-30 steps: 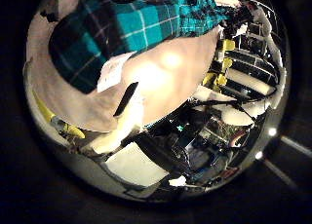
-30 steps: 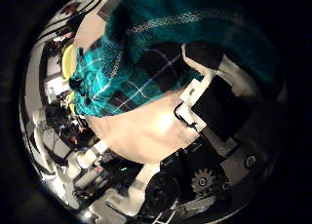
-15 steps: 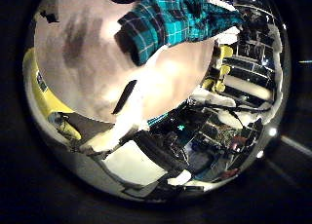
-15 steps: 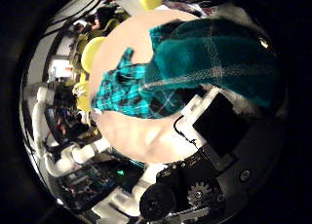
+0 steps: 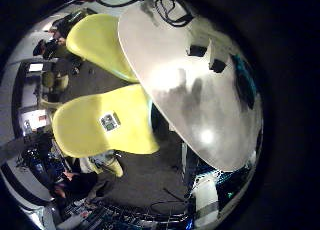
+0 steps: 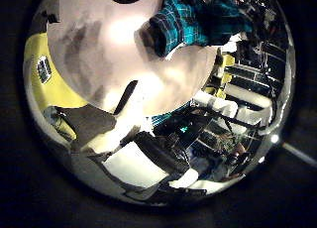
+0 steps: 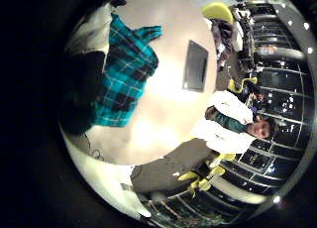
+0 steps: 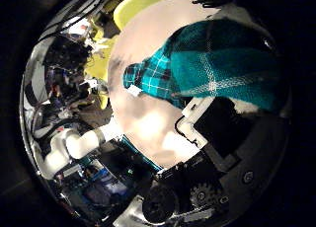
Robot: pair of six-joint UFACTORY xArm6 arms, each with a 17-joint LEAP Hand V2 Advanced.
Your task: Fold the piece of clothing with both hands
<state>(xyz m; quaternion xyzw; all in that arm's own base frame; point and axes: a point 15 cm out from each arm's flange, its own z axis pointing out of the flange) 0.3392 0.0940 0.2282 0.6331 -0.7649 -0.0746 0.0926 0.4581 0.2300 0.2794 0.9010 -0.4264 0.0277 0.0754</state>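
One round pale table (image 7: 173,99) carries everything here, and the largest thing on it is a teal plaid shirt (image 7: 124,69), lying bunched near the table's edge and not spread flat. From the right hand's thumb-side camera the shirt (image 8: 212,64) fills much of the picture, so it sits close under that palm, with a fold of dark-and-white check sticking out onto bare tabletop. From the left hand's thumb-side camera the same shirt (image 6: 193,20) shows smaller, farther across the table, so the left hand seems to be well apart from it. The shirt looks light, soft and floppy, a woven cloth that should sag and slide over the smooth top rather than keep any shape; a hold on one layer would probably drag the others along. A sound place to take hold would be two matching outer corners or the hem, one for each hand, pinched thinly at the edge so the layers part. A dark flat rectangle (image 7: 195,65) lies on the table beside the shirt, apart from it. Yellow chairs (image 5: 105,120) stand just beside the table. Of the right hand (image 8: 222,123) only black and white parts show beside the cloth, and whether either hand is spread or curled cannot be told.
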